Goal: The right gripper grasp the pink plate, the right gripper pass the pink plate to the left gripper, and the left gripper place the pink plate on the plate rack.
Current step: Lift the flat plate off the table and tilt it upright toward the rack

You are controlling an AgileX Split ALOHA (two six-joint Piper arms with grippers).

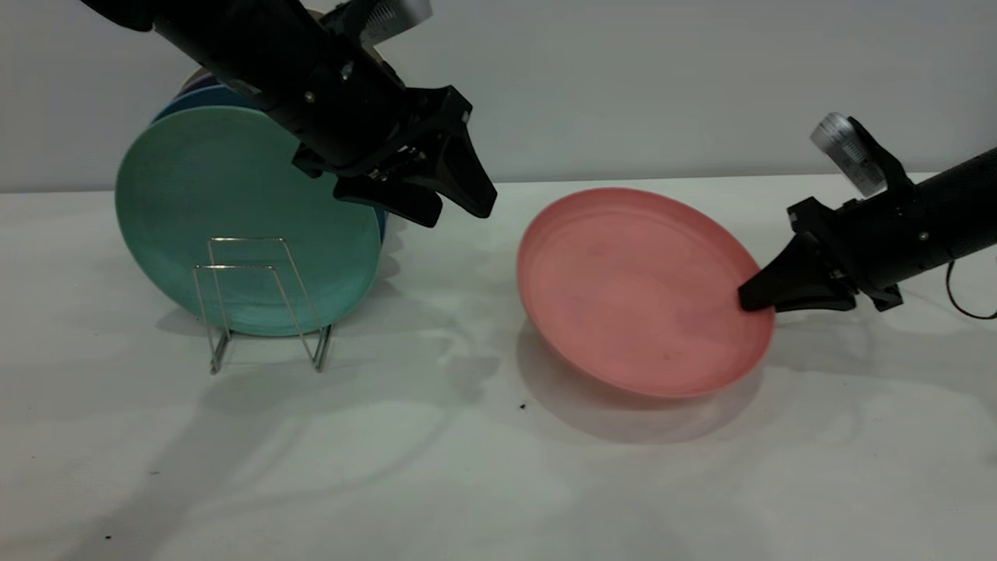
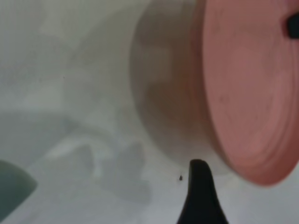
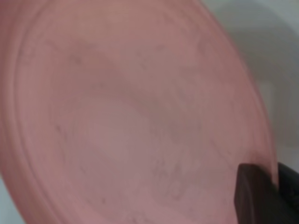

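Observation:
The pink plate (image 1: 631,288) is held tilted over the table at the right of centre, its face turned up and toward the exterior camera. I cannot tell whether its lower rim touches the table. My right gripper (image 1: 752,298) is shut on its right rim, and the right wrist view shows a finger (image 3: 254,196) on each side of the rim and the plate (image 3: 131,116) filling the frame. My left gripper (image 1: 458,214) hangs open and empty above the table, left of the plate. One finger (image 2: 201,196) shows in the left wrist view, apart from the plate (image 2: 247,93). The wire plate rack (image 1: 234,266) stands at the left.
A mint-green plate (image 1: 234,202) stands upright in the rack, with more plates stacked behind it. Bare white table lies between the rack and the pink plate and along the front. A grey wall closes the back.

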